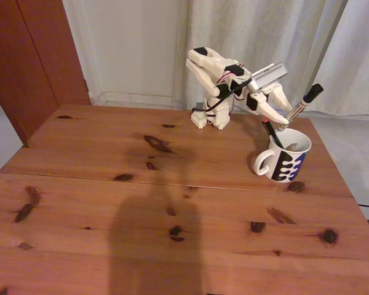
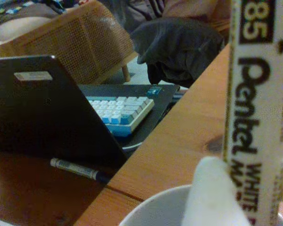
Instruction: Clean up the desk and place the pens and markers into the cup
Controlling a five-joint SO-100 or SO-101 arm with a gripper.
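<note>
On the right of the reddish-brown desk point(image 1: 141, 203) stands the white cup point(image 1: 284, 161) with dark blue blotches. A black pen point(image 1: 270, 131) leans out of it at the back. My gripper point(image 1: 283, 121) is shut on the white marker point(image 1: 301, 104), which tilts black cap up and to the right, its lower end just over the cup's mouth. In the wrist view the marker point(image 2: 257, 117) runs upright at the right, labelled "Pentel WHITE". A white fingertip point(image 2: 212, 195) presses against it above the cup's rim point(image 2: 151, 209).
The arm's base point(image 1: 210, 117) sits at the desk's back edge before pale curtains. The wrist view shows a dark laptop point(image 2: 47, 108), a keyboard point(image 2: 120, 110), another marker point(image 2: 80, 169) lying on the desk, and a wicker chair point(image 2: 80, 42) past its edge.
</note>
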